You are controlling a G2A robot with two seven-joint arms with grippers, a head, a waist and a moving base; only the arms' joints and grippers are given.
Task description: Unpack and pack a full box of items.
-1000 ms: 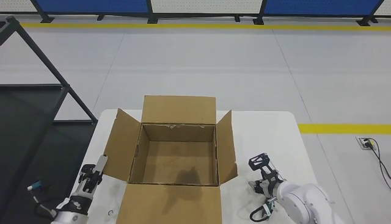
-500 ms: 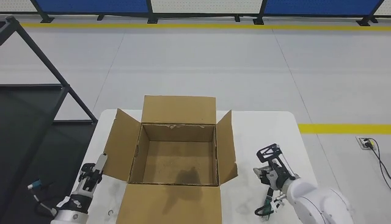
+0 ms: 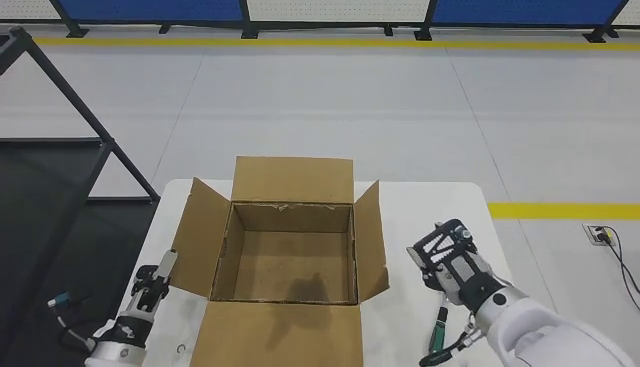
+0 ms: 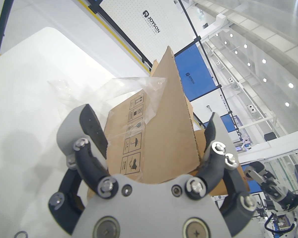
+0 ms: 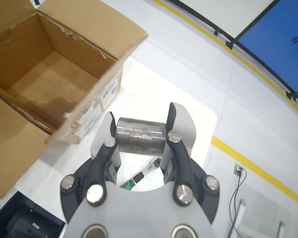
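1. The right claw (image 5: 139, 116) is closed on a short steel cylinder (image 5: 139, 137). It holds the cylinder above the counter (image 5: 188, 115) on the right side of the open cardboard box (image 3: 285, 257), outside the right flap and touching neither.
2. Handling, as a judgement: the cylinder looks like solid or thick-walled metal, so it should be heavy for its bulk and rigid. Its surface is smooth with dull, rust-flecked patches, so it could slip. It won't crush, but if dropped it could dent the box floor.
3. Hold: the two fingers appear to press on the cylinder's opposite ends, with the curved side bare between them. That grip relies on friction alone, so it needs firm pressure and a slow, level carry.
4. Direction: the cylinder's axis runs from finger to finger and about level, with one end toward the box and the other away from it. It is stubby, barely longer than it is thick, so the long axis is weakly marked.
5. The box stands flaps-out with its floor bare, so the cylinder could be set down lying on its side. It may roll there.
6. A green-handled ratchet (image 5: 144, 172) lies on the counter under the right claw, also on the right of the box.
7. The left claw (image 4: 151, 118) is spread open and holds nothing. It sits low at the box's left flap, near a clear plastic bag (image 4: 129, 85) lying against that side.
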